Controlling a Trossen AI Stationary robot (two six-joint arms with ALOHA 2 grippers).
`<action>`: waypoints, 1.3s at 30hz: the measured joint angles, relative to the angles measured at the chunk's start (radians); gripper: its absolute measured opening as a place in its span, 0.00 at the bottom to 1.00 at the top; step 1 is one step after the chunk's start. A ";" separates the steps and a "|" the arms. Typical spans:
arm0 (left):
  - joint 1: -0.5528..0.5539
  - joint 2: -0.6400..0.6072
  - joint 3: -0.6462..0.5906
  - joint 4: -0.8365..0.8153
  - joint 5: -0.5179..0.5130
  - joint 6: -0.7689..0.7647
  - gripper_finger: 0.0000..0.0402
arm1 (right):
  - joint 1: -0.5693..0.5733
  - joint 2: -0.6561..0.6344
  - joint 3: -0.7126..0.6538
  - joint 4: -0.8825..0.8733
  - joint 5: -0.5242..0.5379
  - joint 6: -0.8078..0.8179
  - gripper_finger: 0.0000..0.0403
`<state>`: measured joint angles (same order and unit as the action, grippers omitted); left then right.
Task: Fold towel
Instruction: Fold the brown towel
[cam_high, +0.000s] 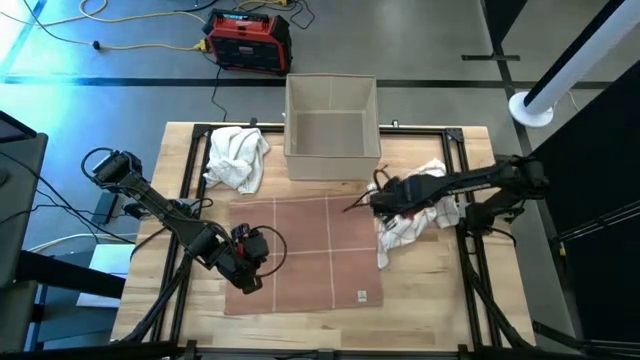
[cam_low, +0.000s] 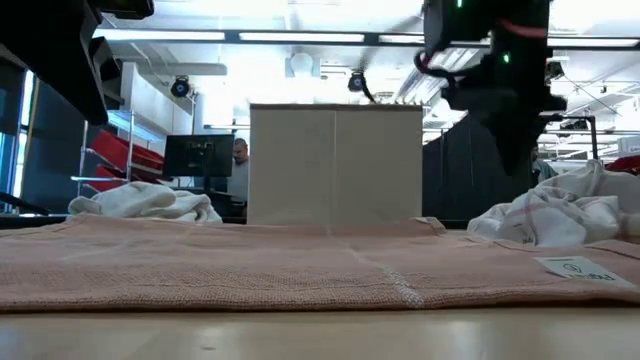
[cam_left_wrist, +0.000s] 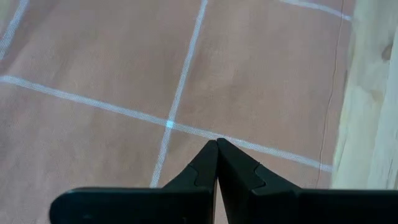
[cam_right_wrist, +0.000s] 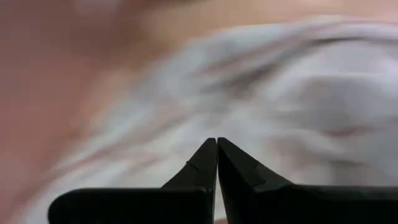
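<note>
A terracotta towel (cam_high: 310, 250) with thin white grid lines lies spread flat on the wooden table; it also shows in the low view (cam_low: 300, 265) and in the left wrist view (cam_left_wrist: 124, 74). My left gripper (cam_high: 248, 278) is shut (cam_left_wrist: 217, 142) and hovers over the towel's near-left part. My right gripper (cam_high: 406, 204) is also shut (cam_right_wrist: 217, 140). It hangs above the towel's far-right edge, beside a crumpled white cloth (cam_high: 415, 215). In the low view it stands well above the table (cam_low: 515, 165).
A second crumpled white cloth (cam_high: 237, 158) lies at the table's far left. An open beige box (cam_high: 330, 125) stands at the far edge behind the towel (cam_low: 335, 165). A small white label (cam_high: 362, 295) sits near the towel's near-right corner. Bare wood shows along the near edge.
</note>
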<state>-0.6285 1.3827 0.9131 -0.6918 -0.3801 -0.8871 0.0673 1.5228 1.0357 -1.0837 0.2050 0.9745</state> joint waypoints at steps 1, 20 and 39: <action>0.000 0.000 0.000 0.003 0.000 0.000 0.00 | 0.014 0.001 -0.012 0.052 -0.035 0.000 0.00; -0.029 -0.002 0.000 0.033 0.029 0.000 0.00 | 0.326 -0.008 -0.258 0.095 -0.245 0.219 0.00; -0.067 0.004 -0.135 0.003 0.003 -0.216 0.00 | 0.322 0.095 -0.163 0.743 0.088 -0.010 0.00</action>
<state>-0.6952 1.3865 0.7784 -0.6893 -0.3771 -1.1033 0.3893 1.6180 0.8727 -0.3409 0.2935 0.9649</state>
